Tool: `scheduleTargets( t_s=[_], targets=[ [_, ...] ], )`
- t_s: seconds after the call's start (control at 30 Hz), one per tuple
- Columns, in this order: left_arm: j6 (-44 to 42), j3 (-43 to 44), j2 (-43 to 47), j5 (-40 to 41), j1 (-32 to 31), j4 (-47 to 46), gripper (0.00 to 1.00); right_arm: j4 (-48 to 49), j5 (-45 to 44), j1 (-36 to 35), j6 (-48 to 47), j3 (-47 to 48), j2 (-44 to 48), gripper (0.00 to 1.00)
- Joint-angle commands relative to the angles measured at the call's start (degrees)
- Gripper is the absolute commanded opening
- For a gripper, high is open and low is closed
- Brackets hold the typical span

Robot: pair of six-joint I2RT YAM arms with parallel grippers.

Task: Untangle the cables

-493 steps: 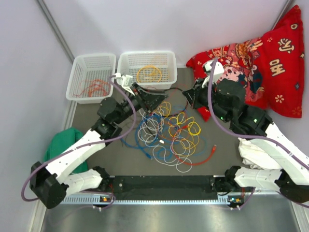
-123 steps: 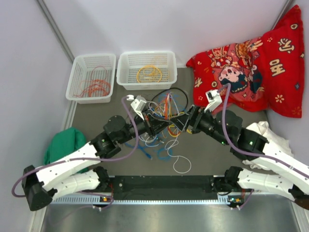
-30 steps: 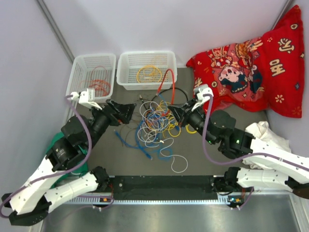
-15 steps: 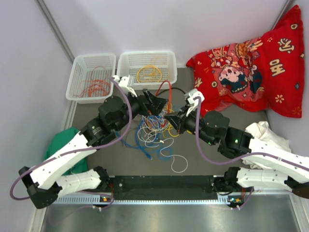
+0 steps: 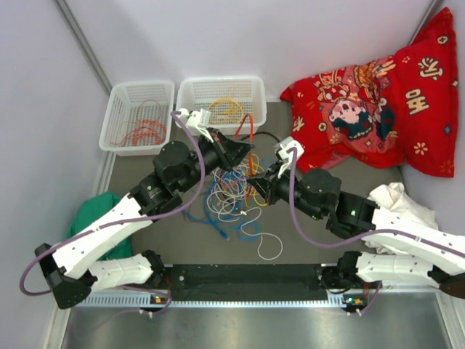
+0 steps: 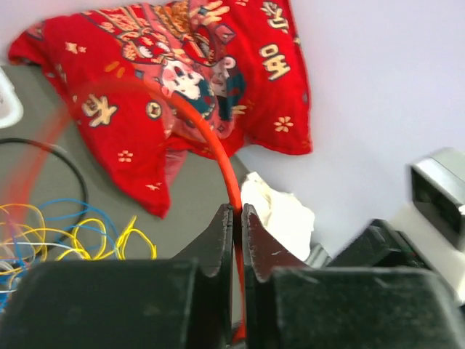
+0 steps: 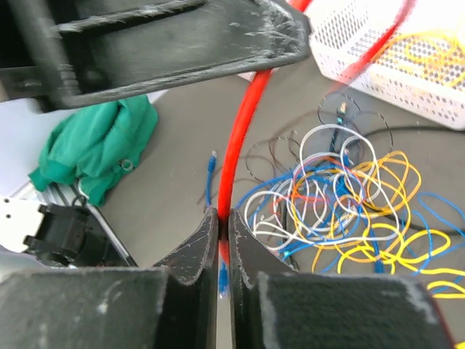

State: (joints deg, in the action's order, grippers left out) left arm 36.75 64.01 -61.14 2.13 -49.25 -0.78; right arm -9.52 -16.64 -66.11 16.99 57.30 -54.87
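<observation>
Noted: left pincer clamped on red cable; right pincer pinched same cable nearer heap. On desk between arms lay other cables, tangled. Judged best: draw red cable up slowly, pincers spreading apart, loops slipping free without dragging heap.

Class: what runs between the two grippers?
A red cable, clamped in the left gripper and the right gripper, stretches between them beside the tangled cables; clearest in the right wrist view.
</observation>
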Motion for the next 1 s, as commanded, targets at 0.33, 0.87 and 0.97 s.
scheduleTargets(
  t_s=[0.33, 0.87, 0.97],
  targets=[
    [-3.4, 22.6, -6.3, -6.9, 7.9, 6.8, 0.00, 12.7, -14.6, 1.8, 1.3, -10.6, 7.7, 0.79],
    [3.8, 28.6, -6.6, -19.3, 7.9, 11.1, 0.00, 31.7, -0.7, 17.8, 2.3, -4.4, -5.3, 0.75],
    [3.8, 27.6, -5.6, -21.2, 7.9, 11.6, 0.00, 32.6, 2.6, 18.5, 2.7, -0.5, -9.3, 0.75]
  ],
)
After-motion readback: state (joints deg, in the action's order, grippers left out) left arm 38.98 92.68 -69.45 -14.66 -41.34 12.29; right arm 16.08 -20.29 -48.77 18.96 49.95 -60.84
